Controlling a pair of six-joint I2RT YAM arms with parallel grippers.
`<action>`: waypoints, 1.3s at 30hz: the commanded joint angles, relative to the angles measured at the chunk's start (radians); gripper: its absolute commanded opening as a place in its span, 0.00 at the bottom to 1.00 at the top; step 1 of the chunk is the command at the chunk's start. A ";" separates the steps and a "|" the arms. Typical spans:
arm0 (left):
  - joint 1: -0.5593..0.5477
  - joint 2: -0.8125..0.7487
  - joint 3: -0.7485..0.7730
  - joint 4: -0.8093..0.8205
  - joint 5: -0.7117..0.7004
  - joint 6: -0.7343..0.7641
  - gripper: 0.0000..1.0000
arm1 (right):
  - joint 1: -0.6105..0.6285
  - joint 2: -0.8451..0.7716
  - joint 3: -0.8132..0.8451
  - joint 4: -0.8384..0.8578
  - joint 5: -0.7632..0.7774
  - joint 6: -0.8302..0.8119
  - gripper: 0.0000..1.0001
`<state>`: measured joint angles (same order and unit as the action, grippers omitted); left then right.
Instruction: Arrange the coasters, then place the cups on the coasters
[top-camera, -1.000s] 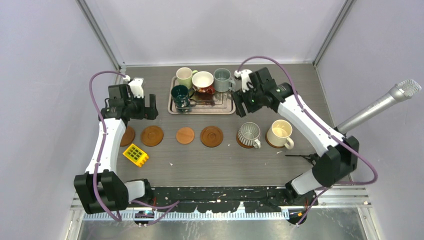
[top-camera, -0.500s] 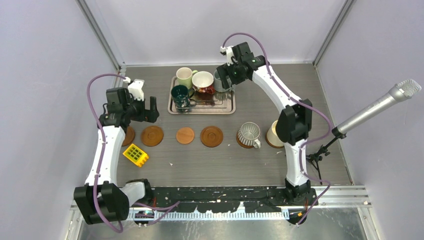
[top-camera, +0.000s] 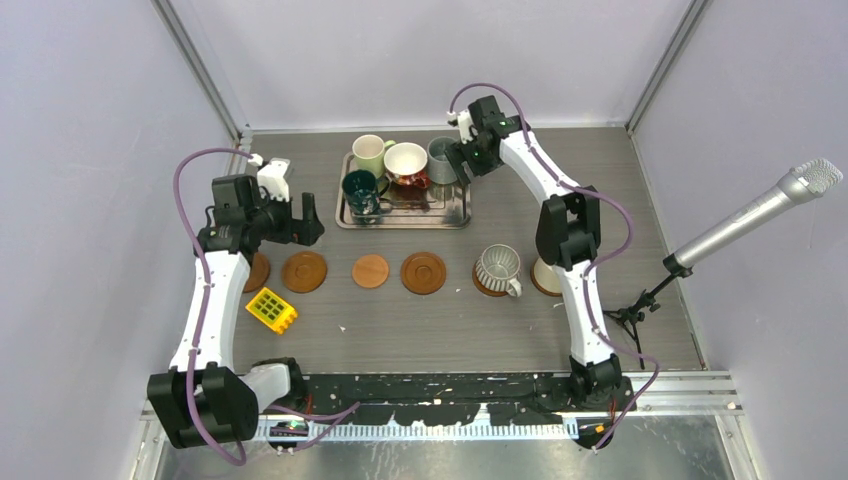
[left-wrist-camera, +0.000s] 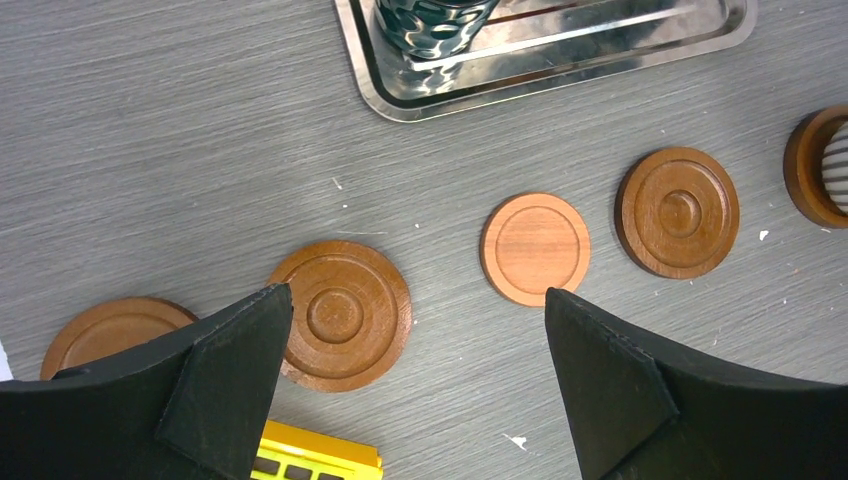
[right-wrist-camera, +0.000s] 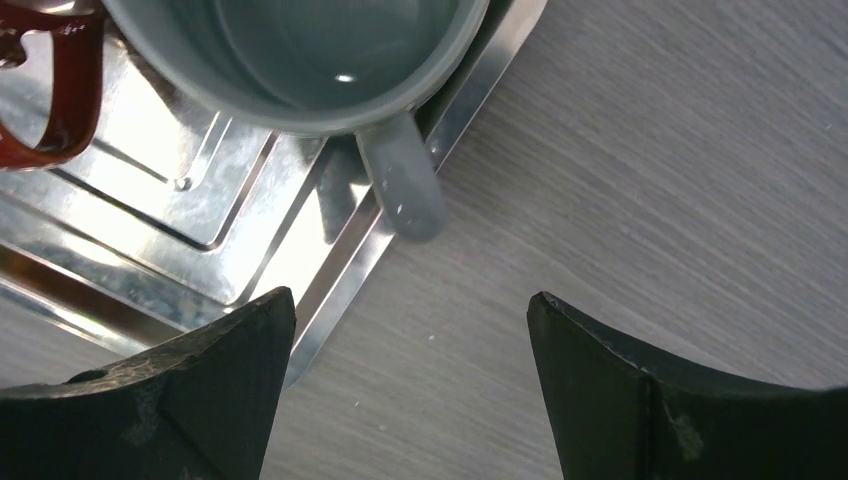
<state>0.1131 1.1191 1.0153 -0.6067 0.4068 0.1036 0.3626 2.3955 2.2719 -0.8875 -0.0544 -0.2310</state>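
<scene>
Six brown coasters lie in a row: one half under my left arm (top-camera: 257, 272), a ringed one (top-camera: 304, 271), a plainer lighter one (top-camera: 371, 271), another ringed one (top-camera: 423, 272). The grey-white ribbed cup (top-camera: 497, 268) and the cream cup (top-camera: 541, 277), mostly hidden by my right arm, stand on the last two. On the silver tray (top-camera: 405, 213) stand the pale green cup (top-camera: 370, 153), red-and-white cup (top-camera: 406, 163), grey-blue cup (top-camera: 442, 156) and dark green cup (top-camera: 360, 190). My right gripper (right-wrist-camera: 410, 297) is open just beyond the grey-blue cup's handle (right-wrist-camera: 402, 188). My left gripper (left-wrist-camera: 415, 293) hangs open above the coasters (left-wrist-camera: 340, 313), holding nothing.
A yellow grid block (top-camera: 271, 310) lies in front of the left coasters. A microphone on a stand (top-camera: 760, 205) leans in from the right. Side walls close in the table on the left, right and back.
My right arm swung from near the tray's right edge to the back, beside the grey-blue cup, and its jaws opened wider. My left arm barely moved.
</scene>
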 joint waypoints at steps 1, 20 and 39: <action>-0.001 -0.009 0.044 -0.001 0.036 -0.019 1.00 | -0.004 0.023 0.088 0.054 -0.013 -0.045 0.90; -0.002 0.015 0.057 0.010 0.036 -0.027 1.00 | 0.002 0.098 0.141 0.147 -0.044 -0.008 0.72; -0.002 -0.026 0.049 0.017 0.030 -0.030 1.00 | 0.025 -0.126 -0.082 0.076 -0.083 0.017 0.13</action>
<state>0.1131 1.1339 1.0309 -0.6090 0.4370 0.0814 0.3832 2.4245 2.2410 -0.7834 -0.1188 -0.2317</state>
